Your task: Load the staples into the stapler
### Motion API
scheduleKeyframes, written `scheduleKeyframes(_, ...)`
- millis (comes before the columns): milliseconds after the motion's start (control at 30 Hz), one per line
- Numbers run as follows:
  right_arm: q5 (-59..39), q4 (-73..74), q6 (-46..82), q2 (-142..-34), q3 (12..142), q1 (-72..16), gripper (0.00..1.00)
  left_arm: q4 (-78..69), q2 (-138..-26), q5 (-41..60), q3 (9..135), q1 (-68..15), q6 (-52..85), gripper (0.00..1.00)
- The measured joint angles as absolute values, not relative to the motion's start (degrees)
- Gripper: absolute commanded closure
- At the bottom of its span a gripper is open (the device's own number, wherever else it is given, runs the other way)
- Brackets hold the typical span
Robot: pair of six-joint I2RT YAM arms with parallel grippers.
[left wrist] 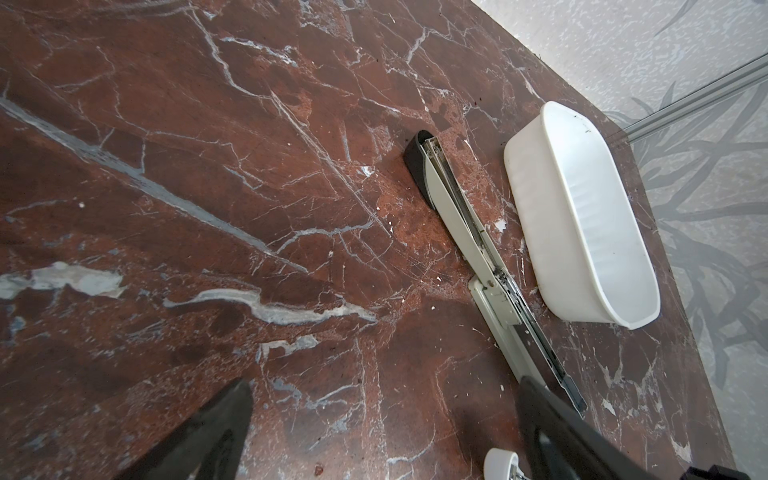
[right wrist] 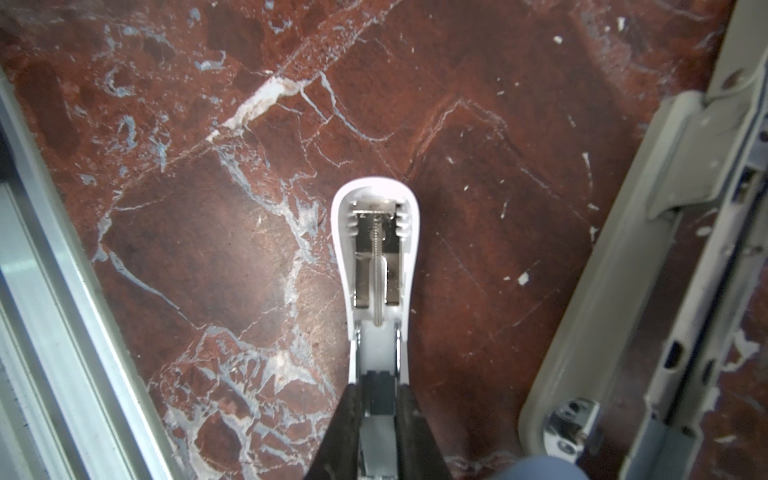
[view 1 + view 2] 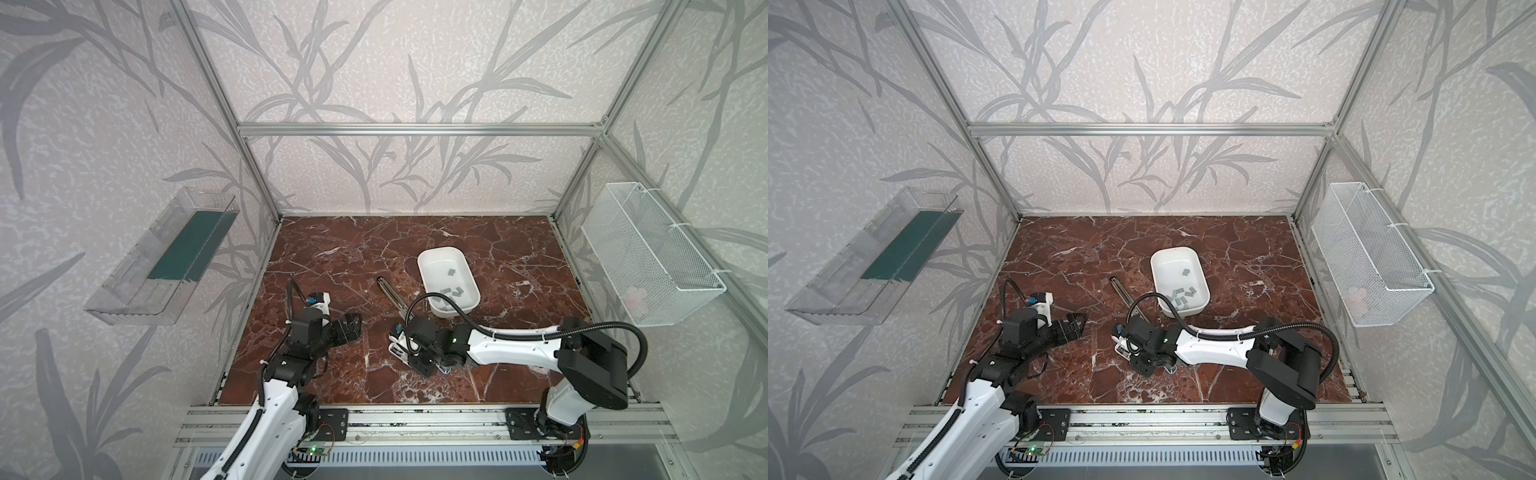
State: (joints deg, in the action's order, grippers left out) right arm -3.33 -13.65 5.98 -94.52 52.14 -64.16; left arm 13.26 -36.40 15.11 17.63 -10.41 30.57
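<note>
Several small grey staples (image 3: 451, 291) (image 3: 1181, 297) lie in a white tub (image 3: 419, 262) (image 3: 1154, 257) (image 1: 536, 216) at the back right of the marble table. A small white stapler (image 2: 376, 187) (image 3: 395, 347) (image 3: 1121, 345) is flipped open, its spring and metal channel showing. My right gripper (image 2: 378, 390) (image 3: 405, 353) is shut on the stapler's rear part, one finger on each side. The left gripper (image 1: 386, 415) (image 3: 351, 326) (image 3: 1077, 324) hovers open over bare marble to the left of the stapler, holding nothing.
A long grey stapler (image 3: 390, 293) (image 3: 1121, 291) (image 1: 457, 216) (image 2: 615, 270) lies opened flat between the tub and my right gripper. A clear shelf (image 3: 162, 257) hangs on the left wall and a wire basket (image 3: 648, 253) on the right. An aluminium rail (image 2: 54, 270) borders the table's front.
</note>
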Motion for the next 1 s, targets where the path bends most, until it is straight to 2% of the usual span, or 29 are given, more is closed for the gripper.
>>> scheduleKeyframes(700,-3.22,-13.89,7.79,-94.56,52.47,-64.18,0.88,13.26,-36.40,15.11,17.63,-10.41,30.55,0.01)
scheduleKeyframes(1000,-0.71,-19.97,13.43,-95.20,58.43,-64.18,0.90,13.26,-36.40,15.11,17.63,-10.44,30.55,0.01)
